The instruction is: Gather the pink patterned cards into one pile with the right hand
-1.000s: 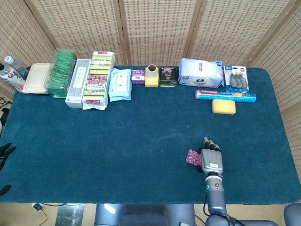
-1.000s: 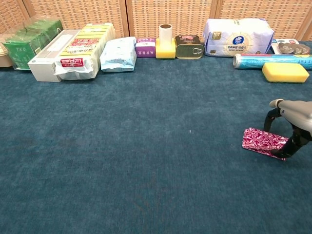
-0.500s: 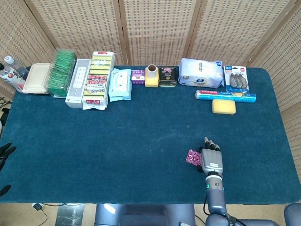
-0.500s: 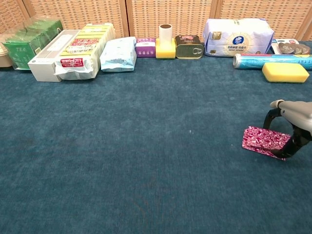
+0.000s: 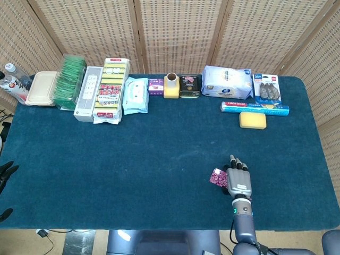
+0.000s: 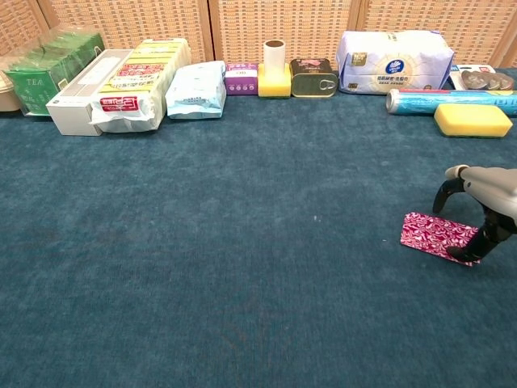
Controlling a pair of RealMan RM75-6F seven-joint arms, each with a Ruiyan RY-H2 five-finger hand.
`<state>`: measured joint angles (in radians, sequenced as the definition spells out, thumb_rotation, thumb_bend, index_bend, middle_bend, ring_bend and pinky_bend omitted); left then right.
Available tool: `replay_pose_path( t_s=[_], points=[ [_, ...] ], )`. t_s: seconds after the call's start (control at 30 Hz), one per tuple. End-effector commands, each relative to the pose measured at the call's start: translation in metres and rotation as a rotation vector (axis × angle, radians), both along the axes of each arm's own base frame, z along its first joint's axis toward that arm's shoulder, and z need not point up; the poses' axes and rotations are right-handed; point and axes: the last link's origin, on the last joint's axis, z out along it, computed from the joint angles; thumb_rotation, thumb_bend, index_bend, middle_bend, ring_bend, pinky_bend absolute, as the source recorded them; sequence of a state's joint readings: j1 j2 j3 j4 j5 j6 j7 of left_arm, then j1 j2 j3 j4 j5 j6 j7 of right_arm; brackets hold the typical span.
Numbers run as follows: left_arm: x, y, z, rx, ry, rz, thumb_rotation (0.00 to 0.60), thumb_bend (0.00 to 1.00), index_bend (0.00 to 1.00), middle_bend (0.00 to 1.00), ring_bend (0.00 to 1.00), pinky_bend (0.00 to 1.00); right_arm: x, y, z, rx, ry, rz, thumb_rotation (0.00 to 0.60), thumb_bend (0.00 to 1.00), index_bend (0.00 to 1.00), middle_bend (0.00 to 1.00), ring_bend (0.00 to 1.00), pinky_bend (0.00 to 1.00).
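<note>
The cards (image 6: 437, 237) are lying as one pink patch on the cloth (image 5: 159, 154) at the near right, well apart from the row of goods along the far edge; no stray card is showing anywhere else, so the gathering is looking close to done, though I cannot tell how squarely the pile is sitting. The right hand (image 6: 483, 206) is arching over the pile's right end, fingers (image 6: 446, 183) curled down and apart, one tip touching the near corner, gripping nothing. The left hand (image 5: 6, 172) is barely peeking in at the left edge; its fingers cannot be read.
</note>
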<state>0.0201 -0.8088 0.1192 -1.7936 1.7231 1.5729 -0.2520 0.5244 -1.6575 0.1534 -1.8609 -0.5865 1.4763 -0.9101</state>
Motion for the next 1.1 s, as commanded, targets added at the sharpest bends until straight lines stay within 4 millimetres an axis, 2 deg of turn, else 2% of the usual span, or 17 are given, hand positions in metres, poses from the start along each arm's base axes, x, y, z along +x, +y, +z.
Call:
replay_pose_path(
  t_s=[0.03, 0.2, 0.5, 0.63, 0.8, 0.83, 0.93, 1.1],
  points=[
    [0.000, 0.000, 0.000, 0.001, 0.000, 0.001, 0.600, 0.07, 0.00, 0.00, 0.00, 0.04, 0.001, 0.000, 0.001, -0.005, -0.008, 0.007, 0.598, 0.36, 0.25, 0.01, 0.00, 0.09],
    [0.000, 0.000, 0.001, 0.002, 0.000, -0.001, 0.600, 0.07, 0.00, 0.00, 0.00, 0.04, 0.006, -0.004, 0.005, -0.021, -0.046, 0.083, 0.598, 0.32, 0.15, 0.01, 0.00, 0.09],
    [0.001, -0.002, 0.001, 0.006, 0.001, -0.009, 0.600, 0.07, 0.00, 0.00, 0.00, 0.04, 0.011, -0.023, 0.019, 0.033, -0.118, 0.364, 0.598, 0.22, 0.13, 0.01, 0.00, 0.08],
    [0.001, -0.004, 0.002, 0.015, 0.005, -0.008, 0.600, 0.08, 0.00, 0.00, 0.00, 0.04, -0.001, -0.033, 0.032, 0.055, -0.108, 0.487, 0.599, 0.14, 0.12, 0.01, 0.00, 0.05],
    [0.002, -0.008, 0.003, 0.030, 0.005, -0.017, 0.600, 0.07, 0.00, 0.00, 0.00, 0.04, -0.028, -0.046, 0.065, -0.064, -0.016, 0.725, 0.570, 0.07, 0.12, 0.00, 0.00, 0.05],
    [0.003, -0.010, 0.003, 0.032, 0.008, -0.027, 0.600, 0.07, 0.00, 0.00, 0.00, 0.04, -0.047, -0.042, 0.082, -0.117, 0.045, 0.763, 0.569, 0.06, 0.12, 0.00, 0.00, 0.05],
    [0.005, -0.013, 0.001, 0.035, 0.018, -0.041, 0.600, 0.08, 0.00, 0.00, 0.00, 0.04, -0.070, -0.027, 0.100, -0.204, 0.057, 0.715, 0.571, 0.04, 0.12, 0.00, 0.00, 0.03],
    [0.008, -0.019, -0.003, 0.030, 0.037, -0.064, 0.600, 0.07, 0.00, 0.00, 0.00, 0.04, -0.079, 0.003, 0.125, -0.328, 0.038, 0.649, 0.564, 0.03, 0.12, 0.00, 0.00, 0.02]
  ],
)
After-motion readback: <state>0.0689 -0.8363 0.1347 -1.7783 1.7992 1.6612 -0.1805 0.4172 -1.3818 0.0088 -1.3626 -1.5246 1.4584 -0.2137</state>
